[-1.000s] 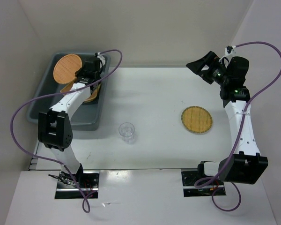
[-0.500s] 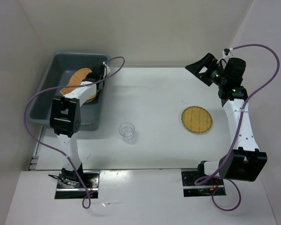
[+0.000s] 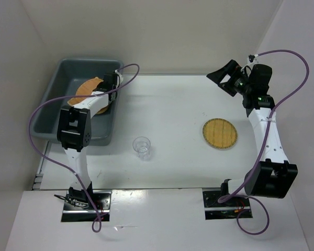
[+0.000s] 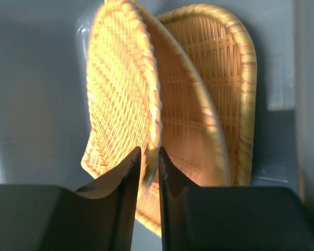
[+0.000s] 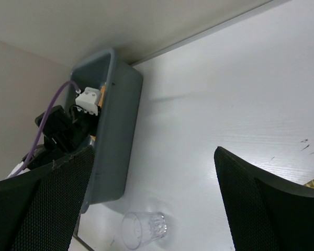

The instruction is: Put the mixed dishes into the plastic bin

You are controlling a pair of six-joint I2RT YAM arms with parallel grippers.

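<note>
- Left gripper point(image 3: 108, 82) is down inside the grey plastic bin point(image 3: 49, 112) at the far left. From overhead only one orange woven tray point(image 3: 85, 87) peeks out beside it.
- The left wrist view tells more: that tray stands on edge, leaning on a third tray point(image 4: 191, 130), with a yellower tray point(image 4: 235, 78) at the back against the bin wall.
- Its dark fingers point(image 4: 126, 183) sit close together with the tray's lower rim in the slim gap. I cannot tell whether they are pinching it or just bracketing it.
- Right gripper point(image 3: 227, 77) hangs high over the far right of the table point(image 3: 172, 104), jaws spread wide with nothing between them.
- A round woven tray point(image 3: 220, 134) lies flat on the table's right side, well apart from the bin.
- A clear plastic cup point(image 3: 142, 147) stands near the middle, just off the bin's near right corner. The right wrist view catches it below the bin too.
</note>
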